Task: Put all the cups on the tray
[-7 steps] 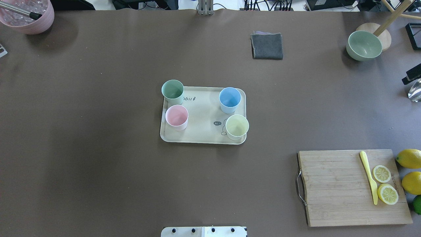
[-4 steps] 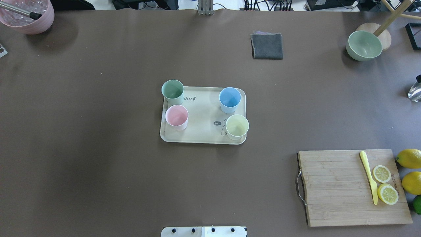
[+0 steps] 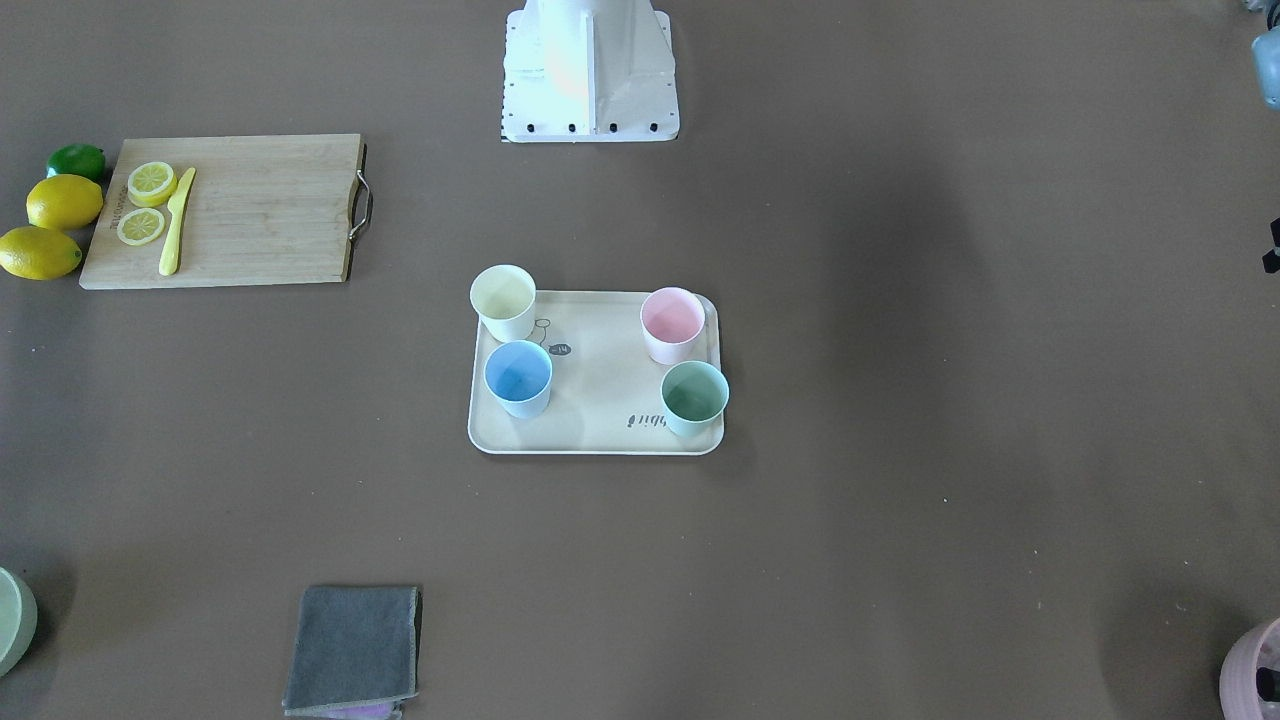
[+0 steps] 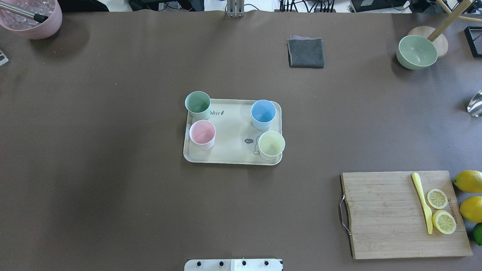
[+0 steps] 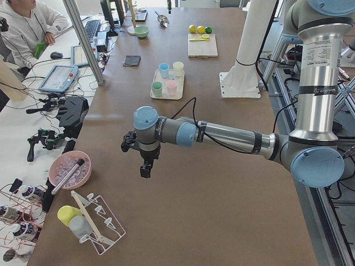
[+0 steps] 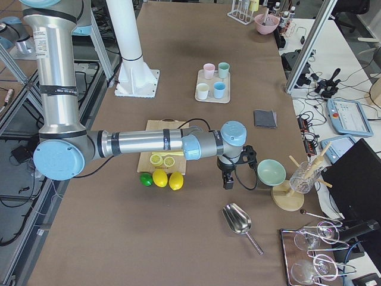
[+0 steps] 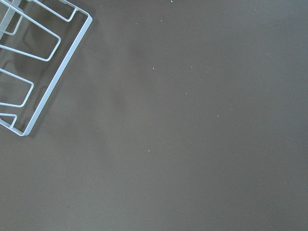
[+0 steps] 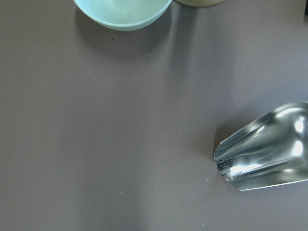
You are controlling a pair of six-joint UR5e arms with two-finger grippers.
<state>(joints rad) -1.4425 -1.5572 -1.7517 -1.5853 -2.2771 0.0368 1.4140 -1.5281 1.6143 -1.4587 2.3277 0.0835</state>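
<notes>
On crosswise tray (image 4: 233,130), cups (image 4: 263,112) apparently upright.

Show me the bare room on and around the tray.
On the tray only the middle strip is free, green cup and pink cup one side, blue cup and yellow cup the other. The table is bare all round it. The cutting board is crowded at its knife end.

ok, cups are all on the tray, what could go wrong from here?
Green cup and yellow cup stand at the tray corners, close to the rim; a nudge to the tray might tip them off. The right jaws hang near the scoop and bowl; a careless retreat could clip them.
</notes>
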